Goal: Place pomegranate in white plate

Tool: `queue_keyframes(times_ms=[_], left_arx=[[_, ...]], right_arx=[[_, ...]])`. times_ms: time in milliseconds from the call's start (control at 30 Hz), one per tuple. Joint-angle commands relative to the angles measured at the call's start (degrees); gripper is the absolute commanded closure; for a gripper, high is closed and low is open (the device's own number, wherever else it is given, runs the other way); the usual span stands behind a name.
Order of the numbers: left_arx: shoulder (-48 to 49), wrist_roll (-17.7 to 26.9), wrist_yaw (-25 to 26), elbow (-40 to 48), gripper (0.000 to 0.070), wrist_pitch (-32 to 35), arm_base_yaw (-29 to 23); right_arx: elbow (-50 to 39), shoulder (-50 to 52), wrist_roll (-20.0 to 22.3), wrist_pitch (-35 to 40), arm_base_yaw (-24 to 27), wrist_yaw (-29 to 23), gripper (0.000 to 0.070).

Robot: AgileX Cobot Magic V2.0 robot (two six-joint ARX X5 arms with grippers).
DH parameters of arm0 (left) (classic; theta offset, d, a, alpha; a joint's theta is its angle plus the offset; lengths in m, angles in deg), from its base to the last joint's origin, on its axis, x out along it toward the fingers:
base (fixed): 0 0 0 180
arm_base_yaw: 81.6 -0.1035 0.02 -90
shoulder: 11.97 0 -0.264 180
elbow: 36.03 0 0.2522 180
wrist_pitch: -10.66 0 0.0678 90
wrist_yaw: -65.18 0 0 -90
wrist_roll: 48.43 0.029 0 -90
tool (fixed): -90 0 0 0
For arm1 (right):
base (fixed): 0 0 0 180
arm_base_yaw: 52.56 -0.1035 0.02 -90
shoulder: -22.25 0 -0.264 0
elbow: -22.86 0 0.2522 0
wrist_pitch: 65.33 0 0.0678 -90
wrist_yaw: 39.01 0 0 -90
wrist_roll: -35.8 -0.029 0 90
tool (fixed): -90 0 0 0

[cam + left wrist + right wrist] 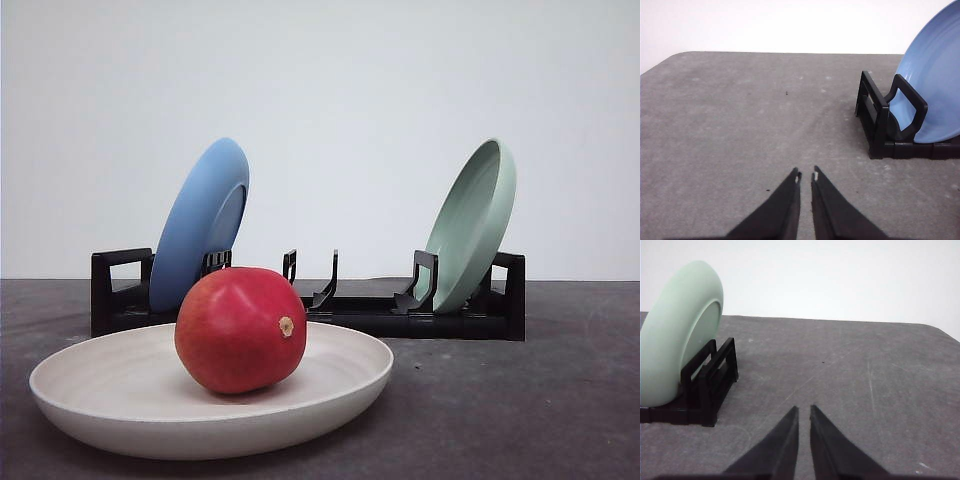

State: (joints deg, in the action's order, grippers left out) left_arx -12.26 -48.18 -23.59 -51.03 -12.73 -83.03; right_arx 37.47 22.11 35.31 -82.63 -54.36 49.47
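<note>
Pomegranate (240,328) hides the white plate's (330,400) centre and the lower part of the blue plate (200,220) behind. Black rack (400,315) partly screened by fruit & plates. Wrist views: blue plate, green plate (675,350) cropped at frame edge; both pincers' bases cut off.

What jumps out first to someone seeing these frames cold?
The glossy red round pomegranate sits in the wide, shallow off-white plate at the front of the grey table. Behind it, a black slotted dish rack holds a blue plate on its left end and a pale green plate on its right, both leaning on edge.
</note>
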Motion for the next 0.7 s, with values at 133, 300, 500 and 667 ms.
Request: queue_keyframes(times_ms=[133, 300, 500, 667], left_arx=[[0.11, 0.37, -0.16, 0.55, 0.0677, 0.59, 0.0], [0.11, 0.37, -0.17, 0.55, 0.0677, 0.59, 0.0], [0.11, 0.37, -0.17, 0.55, 0.0677, 0.59, 0.0], [0.11, 0.37, -0.17, 0.55, 0.0677, 0.59, 0.0]], right_arx=[[-0.24, -0.07, -0.76, 0.82, 0.07, -0.02, 0.0662], [-0.24, -0.07, -0.76, 0.82, 0.07, -0.02, 0.0662], [-0.24, -0.07, -0.76, 0.82, 0.07, -0.02, 0.0662], [-0.24, -0.07, -0.76, 0.82, 0.07, -0.02, 0.0662]])
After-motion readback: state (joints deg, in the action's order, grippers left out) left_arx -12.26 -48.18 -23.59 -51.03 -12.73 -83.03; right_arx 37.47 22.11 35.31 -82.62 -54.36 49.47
